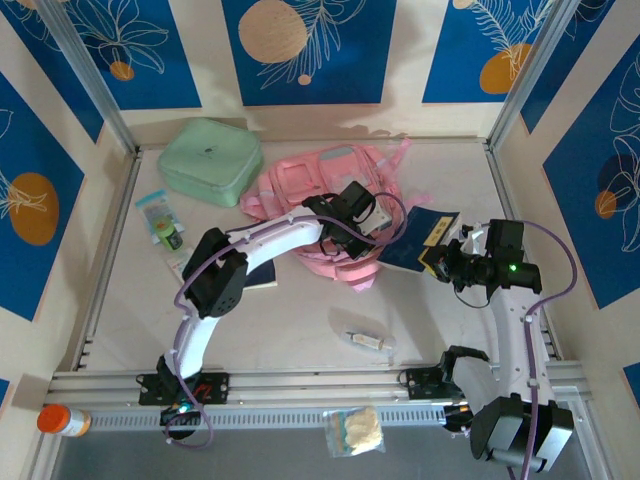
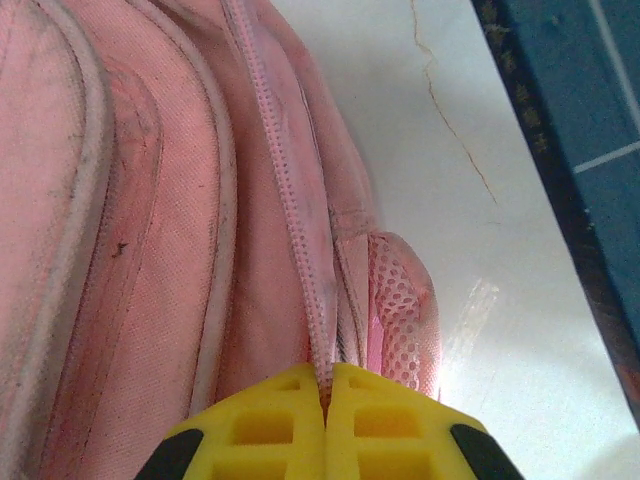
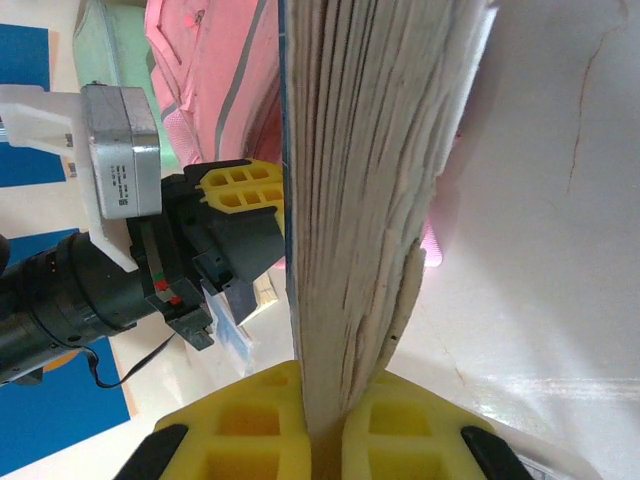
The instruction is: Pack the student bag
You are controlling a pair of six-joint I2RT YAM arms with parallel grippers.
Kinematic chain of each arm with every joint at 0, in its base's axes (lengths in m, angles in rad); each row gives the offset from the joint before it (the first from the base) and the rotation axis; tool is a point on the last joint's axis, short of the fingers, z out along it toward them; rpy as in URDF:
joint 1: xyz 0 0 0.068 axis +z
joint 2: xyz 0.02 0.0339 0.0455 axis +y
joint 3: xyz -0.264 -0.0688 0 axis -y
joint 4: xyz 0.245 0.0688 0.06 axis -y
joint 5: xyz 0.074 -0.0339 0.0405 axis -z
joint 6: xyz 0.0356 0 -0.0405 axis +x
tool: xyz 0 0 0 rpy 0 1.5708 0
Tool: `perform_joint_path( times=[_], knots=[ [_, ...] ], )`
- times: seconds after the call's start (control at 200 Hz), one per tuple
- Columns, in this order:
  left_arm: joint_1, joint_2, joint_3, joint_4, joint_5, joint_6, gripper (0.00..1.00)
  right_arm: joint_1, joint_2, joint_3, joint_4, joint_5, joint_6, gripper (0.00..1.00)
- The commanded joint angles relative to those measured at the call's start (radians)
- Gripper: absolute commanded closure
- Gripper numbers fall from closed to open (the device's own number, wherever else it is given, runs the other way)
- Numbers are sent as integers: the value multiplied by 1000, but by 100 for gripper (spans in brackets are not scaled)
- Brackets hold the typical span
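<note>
Step in hand, as judged: main compartment is being opened so the book can be loaded.

- Student bag (image 1: 300, 185) is laid flat at 12 o'clock of table (image 1: 290, 310) centre; mint case (image 1: 210, 160) is beside it at 10 o'clock.
- Left gripper (image 2: 325, 388) is pinched fully together on the zip track (image 2: 295, 210) at the bag's near edge. Whether the pull tab itself is caught cannot be told; it is hidden between the yellow pads.
- Right gripper (image 3: 322, 432) is clamped on the book (image 3: 360, 180), which is held on edge at 3 o'clock of the bag, just beside it.

Next move, as judged: the zip must be drawn along its curve while the book is parked clear, then fed spine-first into the gap.

Materials: the bag is soft woven pink fabric with ribbed piping and a mesh pocket (image 2: 400, 310), and is likely to sag and bunch. The book is a thick, rigid block with slightly ragged cream page edges and a dark blue cover.
</note>
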Motion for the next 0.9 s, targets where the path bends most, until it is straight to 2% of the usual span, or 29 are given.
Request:
perform_joint_path(
  times=[0.0,0.245,0.355,0.455,0.565,0.69,0.79,0.895],
  knots=[
    [-3,-100,7,-49,-19,-1,100,-6,-22,26,-14,-56,-25,100],
    [-2,-278,-98,37,-177,-3,100,2,-65,76,-115,-28,-25,100],
    [-1,-336,-97,40,-274,5,100,36,-81,52,-116,-27,-17,100],
    [2,-375,-95,55,-295,37,100,74,-72,2,-82,-44,6,100],
    [4,-397,-69,44,-311,51,100,178,-51,-65,71,-113,86,100],
    [5,-414,-63,61,-332,52,100,324,22,-102,284,-102,178,100],
    [6,-417,-43,64,-386,13,100,404,138,-123,485,-108,246,100],
    [9,-452,-86,140,-422,-33,100,454,297,-85,608,-88,250,100]
  ],
)
